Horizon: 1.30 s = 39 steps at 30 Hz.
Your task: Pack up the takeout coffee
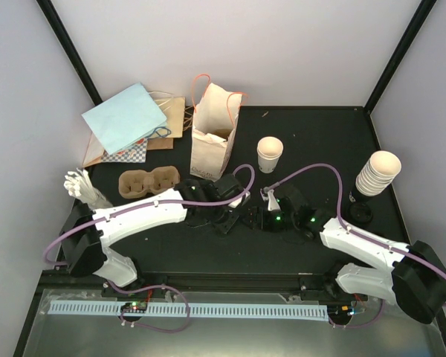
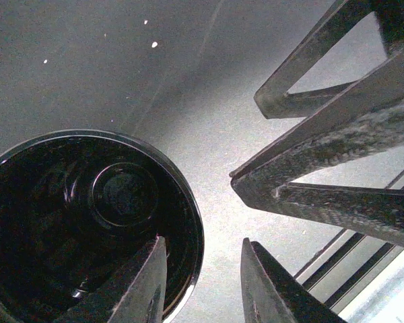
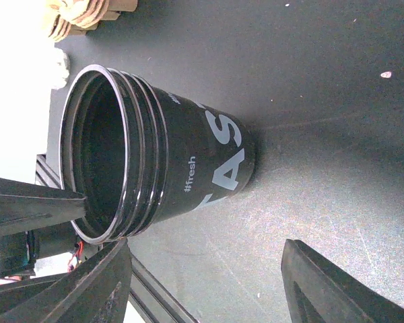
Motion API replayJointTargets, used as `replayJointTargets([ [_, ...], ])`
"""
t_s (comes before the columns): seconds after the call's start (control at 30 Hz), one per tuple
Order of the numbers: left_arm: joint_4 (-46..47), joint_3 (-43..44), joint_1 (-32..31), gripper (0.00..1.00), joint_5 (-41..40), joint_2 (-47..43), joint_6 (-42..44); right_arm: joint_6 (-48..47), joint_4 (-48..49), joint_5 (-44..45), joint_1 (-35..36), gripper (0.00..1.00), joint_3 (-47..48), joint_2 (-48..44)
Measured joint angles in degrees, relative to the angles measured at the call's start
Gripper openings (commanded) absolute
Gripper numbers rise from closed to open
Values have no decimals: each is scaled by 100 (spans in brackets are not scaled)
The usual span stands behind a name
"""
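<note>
A cream-white takeout coffee cup (image 1: 270, 154) stands open-topped, without a lid, behind both arms. Between the grippers stands a black plastic cup (image 1: 251, 218) with grey lettering (image 3: 222, 158). My left gripper (image 2: 204, 241) straddles that cup's rim (image 2: 192, 256). One finger (image 2: 138, 289) is over the cup's inside, the other (image 2: 269, 289) is outside, and a gap shows beside the rim. My right gripper (image 3: 207, 243) is partly open beside the black cup (image 3: 155, 155), with only table between its fingers. Its fingers (image 2: 323, 134) show in the left wrist view.
A printed paper bag (image 1: 212, 137) with orange handles stands open at the back. A brown pulp cup tray (image 1: 149, 182) lies to its left. On the right are stacked cream cups (image 1: 377, 172) and black lids (image 1: 359, 213). Flat bags (image 1: 126, 115) lie at the back left.
</note>
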Motion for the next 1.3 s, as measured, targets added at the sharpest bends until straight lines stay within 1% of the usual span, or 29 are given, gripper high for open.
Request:
replayJointTargets([
  [0.17, -44, 0, 0, 27, -4, 109, 2, 28, 39, 2, -17, 63, 0, 0],
  [0.43, -131, 15, 0, 12, -4, 205, 2, 42, 96, 0, -17, 63, -7, 22],
  [0.7, -214, 181, 0, 4, -7, 201, 2, 168, 415, -138, -17, 63, -125, 297],
  [0.77, -238, 186, 0, 4, -11, 195, 4, 221, 507, -195, -17, 63, -179, 350],
  [0.8, -245, 186, 0, 8, -13, 195, 2, 254, 529, -203, -17, 62, -197, 365],
  [0.83, -258, 186, 0, 16, -15, 195, 2, 278, 566, -212, -20, 62, -210, 369],
  [0.87, -269, 186, 0, 22, -20, 195, 0, 295, 601, -223, -20, 63, -219, 369],
  [0.9, -273, 186, 0, 24, -31, 195, 39, 299, 625, -234, -20, 63, -219, 369],
  [1.03, -275, 186, 0, 26, -31, 195, 9, 319, 702, -236, -20, 62, -219, 367],
  [1.13, -273, 186, 0, 29, -28, 195, 9, 319, 715, -234, -22, 62, -219, 367],
  [1.3, -267, 186, 0, 28, -26, 203, 7, 334, 713, -223, -22, 62, -240, 328],
])
